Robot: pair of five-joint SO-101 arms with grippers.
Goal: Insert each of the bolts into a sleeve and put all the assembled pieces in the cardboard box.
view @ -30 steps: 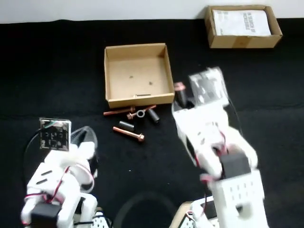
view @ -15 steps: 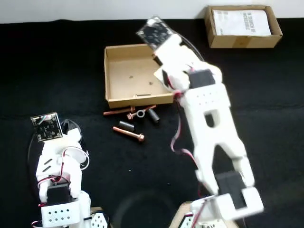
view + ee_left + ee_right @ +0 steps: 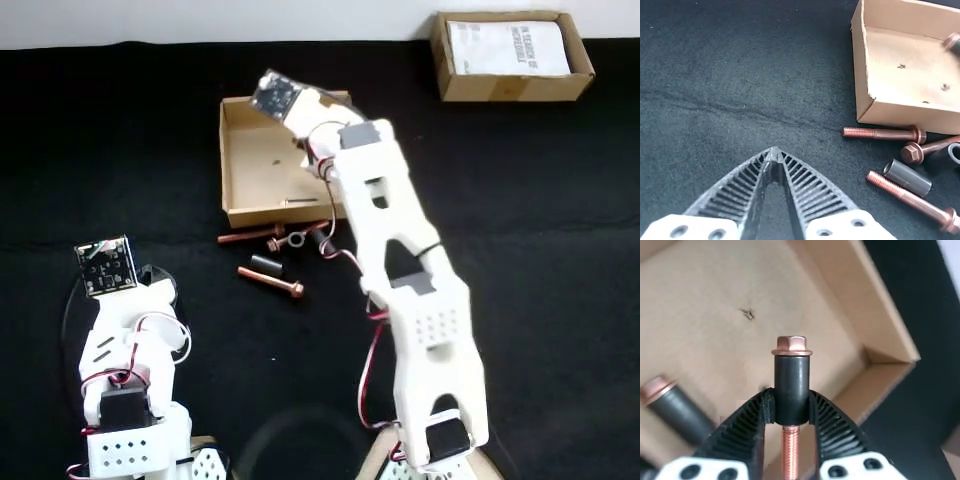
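My right gripper (image 3: 790, 399) is shut on a black sleeve (image 3: 790, 385) with a copper bolt (image 3: 791, 344) through it, held above the floor of the open cardboard box (image 3: 715, 285). Another sleeved bolt (image 3: 672, 405) lies inside that box. In the high view the right arm (image 3: 370, 200) stretches over the box (image 3: 240, 160). Loose on the black mat by the box's front wall lie copper bolts (image 3: 272, 281) (image 3: 882, 133) and dark sleeves (image 3: 266, 264) (image 3: 906, 178). My left gripper (image 3: 774, 151) is shut and holds nothing, over bare mat well short of those parts.
A second cardboard box (image 3: 510, 55) with a printed sheet in it stands at the back right. A dark sleeve stands upright among the loose bolts. The left arm (image 3: 125, 350) sits at the front left. Black mat covers the table.
The right arm has swung from beside the box's right wall to over its inside, carrying the sleeved bolt. The left arm drew back a little, then held still.
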